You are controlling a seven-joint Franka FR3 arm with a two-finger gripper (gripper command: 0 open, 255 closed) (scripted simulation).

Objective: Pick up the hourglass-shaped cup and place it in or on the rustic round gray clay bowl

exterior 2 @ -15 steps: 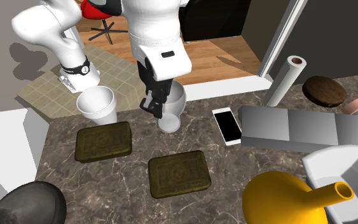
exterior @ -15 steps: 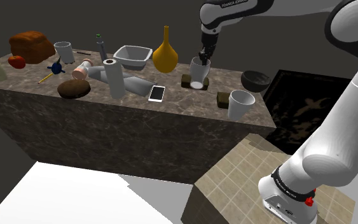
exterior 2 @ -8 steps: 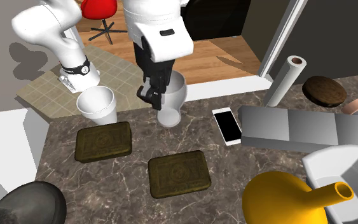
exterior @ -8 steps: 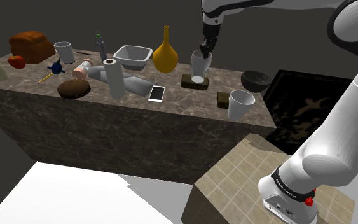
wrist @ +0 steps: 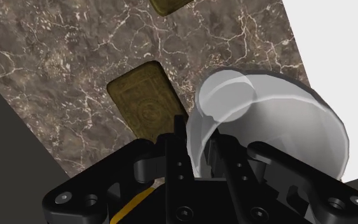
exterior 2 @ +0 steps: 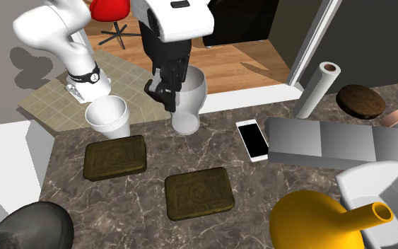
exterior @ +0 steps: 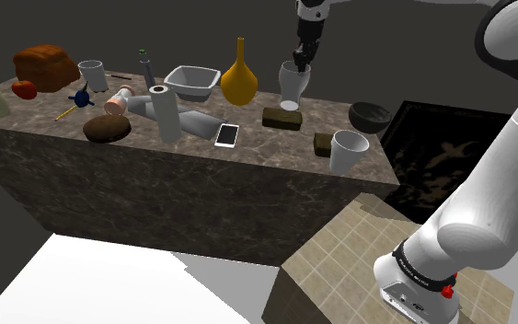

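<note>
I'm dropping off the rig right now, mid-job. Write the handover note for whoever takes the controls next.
Hand: shut on the rim wall of the pale grey hourglass-shaped cup.
Cup: upright, and it appears to hang just above the brown marble counter, near two olive-brown embossed slabs.
Dark grey round bowl: on the counter, towards the shoulder view's right from the cup.
Done: grasp and lift.
Left: carry the cup over to the bowl, lower it in, open the hand.

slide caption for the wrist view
Black two-finger gripper clasps the rim of a pale grey hourglass-shaped cup above a marbled brown counter
</note>
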